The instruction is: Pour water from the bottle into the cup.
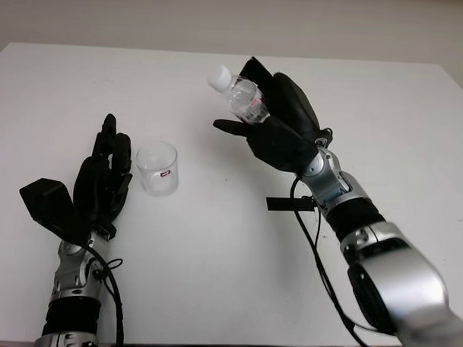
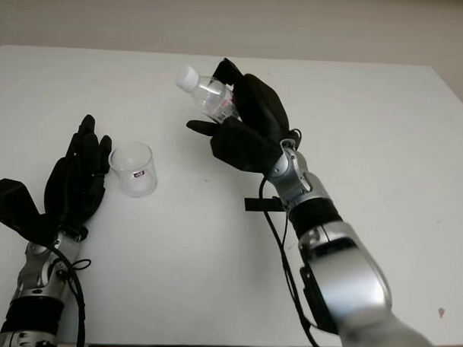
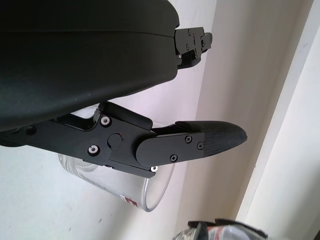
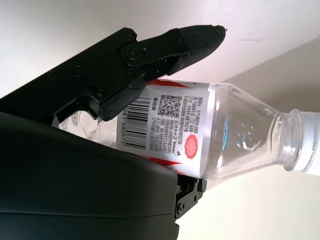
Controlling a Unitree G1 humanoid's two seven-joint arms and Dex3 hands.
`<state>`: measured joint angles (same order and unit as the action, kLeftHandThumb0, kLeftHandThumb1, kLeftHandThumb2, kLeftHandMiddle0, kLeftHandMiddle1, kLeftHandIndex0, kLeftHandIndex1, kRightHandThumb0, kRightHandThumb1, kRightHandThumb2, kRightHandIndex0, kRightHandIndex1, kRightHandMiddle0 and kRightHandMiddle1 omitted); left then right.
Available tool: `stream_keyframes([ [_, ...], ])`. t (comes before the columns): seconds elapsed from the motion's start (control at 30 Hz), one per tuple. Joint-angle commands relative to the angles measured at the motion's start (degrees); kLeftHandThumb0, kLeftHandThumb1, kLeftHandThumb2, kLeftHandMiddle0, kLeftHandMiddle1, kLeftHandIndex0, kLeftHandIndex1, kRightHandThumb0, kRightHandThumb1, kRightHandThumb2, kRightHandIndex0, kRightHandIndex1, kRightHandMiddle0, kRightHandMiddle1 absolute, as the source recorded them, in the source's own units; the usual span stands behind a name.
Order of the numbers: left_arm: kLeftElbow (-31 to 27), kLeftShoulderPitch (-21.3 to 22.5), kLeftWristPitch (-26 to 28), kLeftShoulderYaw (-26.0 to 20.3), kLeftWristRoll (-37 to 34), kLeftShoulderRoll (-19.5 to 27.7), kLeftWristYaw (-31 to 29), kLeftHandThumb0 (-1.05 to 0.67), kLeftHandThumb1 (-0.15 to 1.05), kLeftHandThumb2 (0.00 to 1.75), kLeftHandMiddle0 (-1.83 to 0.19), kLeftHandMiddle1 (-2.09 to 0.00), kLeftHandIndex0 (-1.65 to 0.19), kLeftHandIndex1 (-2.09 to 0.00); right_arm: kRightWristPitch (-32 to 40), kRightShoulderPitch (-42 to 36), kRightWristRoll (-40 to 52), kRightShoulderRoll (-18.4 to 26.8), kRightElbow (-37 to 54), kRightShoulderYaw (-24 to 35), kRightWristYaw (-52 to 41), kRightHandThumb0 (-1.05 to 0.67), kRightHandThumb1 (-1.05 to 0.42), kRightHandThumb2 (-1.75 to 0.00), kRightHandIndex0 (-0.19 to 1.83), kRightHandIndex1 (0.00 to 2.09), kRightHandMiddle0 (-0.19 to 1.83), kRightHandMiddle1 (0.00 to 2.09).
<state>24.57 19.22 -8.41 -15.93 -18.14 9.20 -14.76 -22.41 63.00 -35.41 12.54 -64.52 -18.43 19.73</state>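
My right hand (image 1: 258,117) is shut on a clear plastic water bottle (image 1: 240,97) with a white cap and a red-and-white label (image 4: 167,127). It holds the bottle above the table, tilted with the capped neck toward the upper left. A clear plastic cup (image 1: 157,168) stands upright on the white table (image 1: 214,249), to the lower left of the bottle and apart from it. My left hand (image 1: 106,173) is open just left of the cup, beside its wall. In the left wrist view the cup (image 3: 145,197) sits behind a finger (image 3: 200,142).
A flat black strip lies on the table under my right forearm. The table's far edge meets a pale wall at the back. White tabletop stretches to the right and in front.
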Motion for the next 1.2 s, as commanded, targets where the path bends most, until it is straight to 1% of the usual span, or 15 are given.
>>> stream_keyframes([
  [0.0, 0.59, -0.53, -0.31, 0.34, 0.26, -0.53, -0.14, -0.75, 1.05, 0.50, 0.13, -0.05, 0.13, -0.05, 0.03, 3.95, -1.77, 0.02, -2.37, -1.87, 2.17, -0.45, -1.05, -0.33, 1.33, 2.09, 0.98, 2.09],
  [0.17, 1.39, -0.33, -1.07, 0.17, -0.01, -0.62, -0.38, -0.76, 1.05, 0.49, 0.14, -0.05, 0.13, -0.05, 1.90, 7.41, -7.04, -0.71, -6.65, -7.08, 8.60, -0.47, -1.05, -0.27, 1.22, 2.09, 0.92, 2.09],
  [0.3, 2.12, -0.10, -1.71, 0.07, -0.09, -0.69, -0.34, -0.76, 1.05, 0.48, 0.14, -0.05, 0.13, -0.05, 3.20, 9.08, -9.11, -1.54, -8.58, -9.89, 10.07, -0.48, -1.05, -0.28, 1.26, 2.09, 0.94, 2.09],
  [0.4, 2.69, 0.01, -2.54, 0.22, 0.18, -0.60, -0.54, -0.76, 1.05, 0.48, 0.14, -0.05, 0.13, -0.05, 3.66, 9.93, -9.60, -2.19, -8.90, -10.97, 10.35, -0.47, -1.05, -0.30, 1.22, 2.09, 0.87, 2.09],
  [0.5, 2.98, 0.14, -2.94, 0.24, 0.15, -0.85, -0.26, -0.76, 1.05, 0.49, 0.13, -0.06, 0.13, -0.05, 4.94, 11.01, -11.25, -2.74, -9.10, -12.86, 11.97, -0.47, -1.05, -0.29, 1.31, 2.09, 0.89, 2.09],
  [0.57, 3.44, 0.33, -3.23, 0.17, -0.23, -0.94, -0.73, -0.75, 1.05, 0.49, 0.15, -0.05, 0.14, -0.05, 5.38, 11.66, -12.22, -3.00, -9.24, -14.05, 12.86, -0.47, -1.05, -0.30, 1.33, 2.09, 0.89, 2.09],
  [0.8, 4.04, 0.61, -3.82, 0.32, 0.06, -1.22, -0.54, -0.75, 1.05, 0.50, 0.16, -0.05, 0.15, -0.05, 4.61, 12.97, -12.82, -3.66, -9.51, -16.00, 13.17, -0.44, -1.05, -0.29, 1.29, 2.09, 0.81, 2.09],
  [0.93, 4.59, 0.86, -4.15, 0.36, 0.02, -1.43, -0.52, -0.74, 1.05, 0.50, 0.16, -0.05, 0.15, -0.05, 4.90, 13.64, -15.41, -3.89, -9.54, -18.78, 16.57, -0.44, -1.05, -0.25, 1.26, 2.09, 0.78, 2.09],
  [1.03, 4.89, 0.95, -4.46, 0.47, 0.14, -1.57, -0.40, -0.74, 1.05, 0.51, 0.16, -0.05, 0.15, -0.05, 4.43, 14.17, -16.72, -3.98, -9.58, -20.23, 17.36, -0.45, -1.05, -0.24, 1.28, 2.09, 0.75, 2.09],
  [1.1, 4.85, 0.93, -4.38, 0.38, -0.10, -1.77, -0.25, -0.74, 1.05, 0.50, 0.16, -0.05, 0.15, -0.05, 4.79, 14.68, -18.91, -3.92, -9.51, -22.28, 19.17, -0.45, -1.05, -0.26, 1.28, 2.09, 0.70, 2.09],
  [1.13, 4.77, 0.90, -4.24, 0.31, -0.36, -1.87, -0.32, -0.74, 1.05, 0.50, 0.16, -0.05, 0.15, -0.05, 4.84, 14.90, -20.20, -3.83, -9.53, -23.44, 20.39, -0.46, -1.05, -0.20, 1.24, 2.09, 0.50, 2.08],
  [1.17, 4.77, 0.89, -4.19, 0.26, -0.45, -1.90, -0.36, -0.74, 1.05, 0.49, 0.17, -0.05, 0.15, -0.05, 5.03, 15.17, -21.66, -3.68, -9.58, -24.79, 21.33, -0.47, -1.05, -0.16, 1.22, 2.09, 0.41, 2.03],
])
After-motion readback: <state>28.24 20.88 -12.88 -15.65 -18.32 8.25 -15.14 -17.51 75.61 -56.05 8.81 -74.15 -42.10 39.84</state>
